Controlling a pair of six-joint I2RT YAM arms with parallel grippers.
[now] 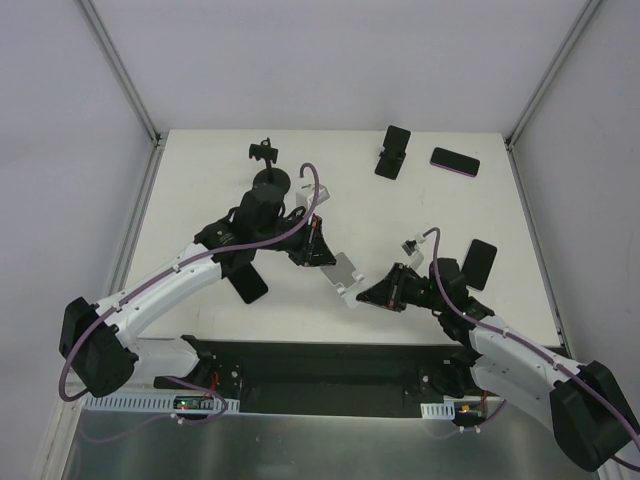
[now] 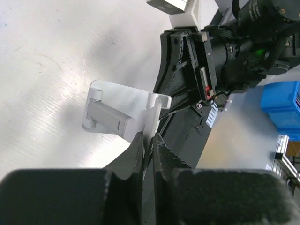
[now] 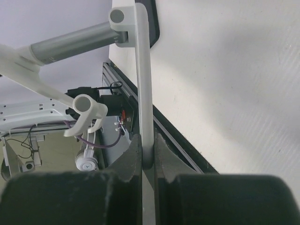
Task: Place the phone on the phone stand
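A white folding phone stand (image 1: 342,270) with a grey hinge arm is held between both grippers near the table's middle. My left gripper (image 1: 318,245) is shut on one thin white plate of the stand (image 2: 122,101), fingertips pinched at its edge (image 2: 149,138). From the opposite side, my right gripper (image 1: 368,290) is shut on the other white plate (image 3: 143,70), which runs straight up from between the jaws (image 3: 147,143). One dark phone (image 1: 480,263) lies just right of the right gripper. Another phone (image 1: 455,161) lies at the back right. A third phone (image 1: 250,283) lies under the left arm.
A black folding stand (image 1: 393,150) sits at the back centre. A black clamp stand on a round base (image 1: 270,178) sits at the back left, close to the left wrist. White walls enclose the table on three sides. A black rail (image 1: 330,365) runs along the near edge.
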